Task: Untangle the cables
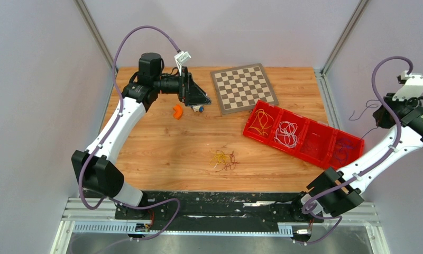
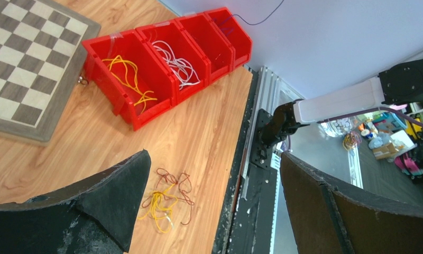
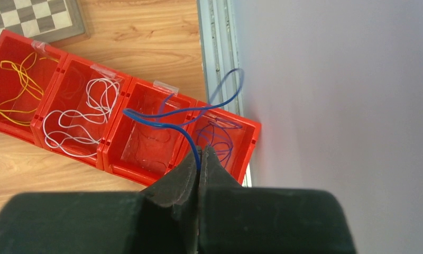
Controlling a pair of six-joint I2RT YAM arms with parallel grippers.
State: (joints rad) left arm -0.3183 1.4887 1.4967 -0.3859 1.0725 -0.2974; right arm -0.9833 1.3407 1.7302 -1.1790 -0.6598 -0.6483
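- Top external: a small tangle of hair-thin yellow and dark red wires (image 1: 223, 159) lies on the bare wooden table (image 1: 167, 148), near the front middle. It is well apart from the long red plastic tray of four compartments (image 1: 303, 135) off to its right.
- Left wrist: the left gripper (image 2: 214, 156) hangs with its black fingers (image 2: 111, 203) spread wide and nothing between them. The tangle sits on the table below, just beside one finger.
- Right wrist: the right gripper (image 3: 200, 159) is pinched tight on a thin blue wire (image 3: 128, 112), which loops up over the tray's two right-hand compartments — yellow wires (image 3: 16, 87) and white wires (image 3: 85, 119) lie in the two left ones.
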